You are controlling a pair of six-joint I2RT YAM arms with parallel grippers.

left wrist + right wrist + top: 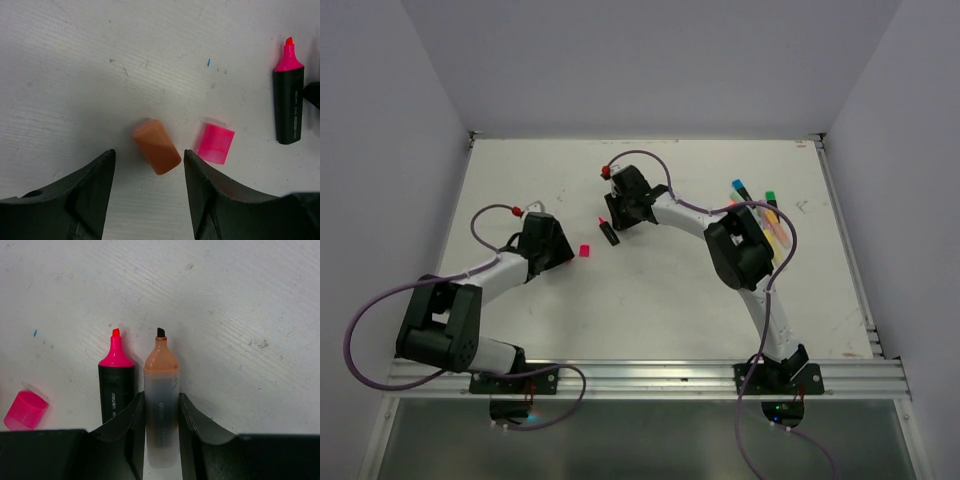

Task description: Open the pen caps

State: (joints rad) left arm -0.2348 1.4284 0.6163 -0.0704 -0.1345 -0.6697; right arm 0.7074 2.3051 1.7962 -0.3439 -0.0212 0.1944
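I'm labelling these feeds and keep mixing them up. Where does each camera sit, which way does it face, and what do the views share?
Top: above and behind the bases, facing down and forward over the table; left arm and right arm show.
Left wrist: on the left arm, facing down; open left tool straddles the orange cap, pink cap beside.
Right wrist: on the right arm, facing down; right tool shut on the orange highlighter, pink highlighter beside.
Shared: both wrist views show the pink cap and pink highlighter.

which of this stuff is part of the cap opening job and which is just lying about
Job: orange cap, pink cap, blue cap, green cap, orange highlighter in the right gripper.
Lying about: pink highlighter, already uncapped; the table itself.
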